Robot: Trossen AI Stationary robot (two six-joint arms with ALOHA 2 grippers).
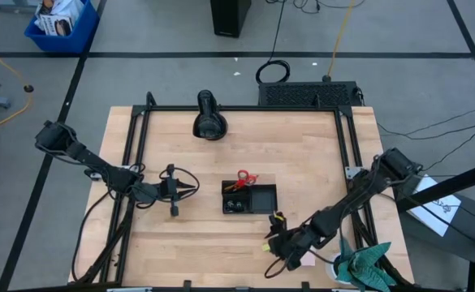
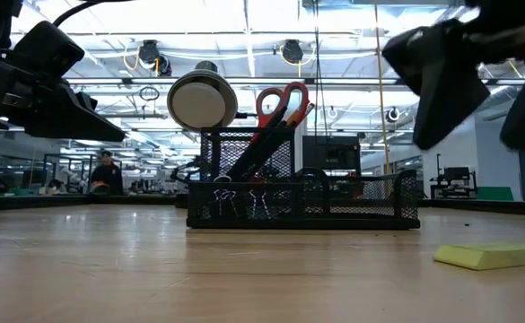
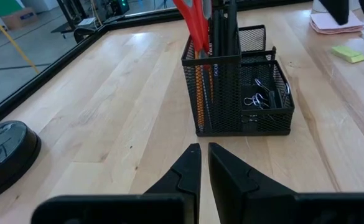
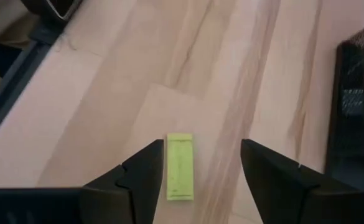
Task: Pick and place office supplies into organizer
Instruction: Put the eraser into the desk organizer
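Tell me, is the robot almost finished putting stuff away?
Nearly. The scissors, pencils and binder clips already sit in the organizer. The right pincer is open above the yellow-green piece, which lies on the table. The left pincer waits shut beside the organizer.

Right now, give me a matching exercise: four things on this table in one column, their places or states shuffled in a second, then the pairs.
Things:
1. scissors
2. binder clips
3. yellow-green piece
4. left pincer

Places or states:
A. flat on the bare table, below the open right pincer
B. shut, pointing at the organizer
C. upright in the tall compartment
D. lying in a low compartment

Pairs: 1-C, 2-D, 3-A, 4-B
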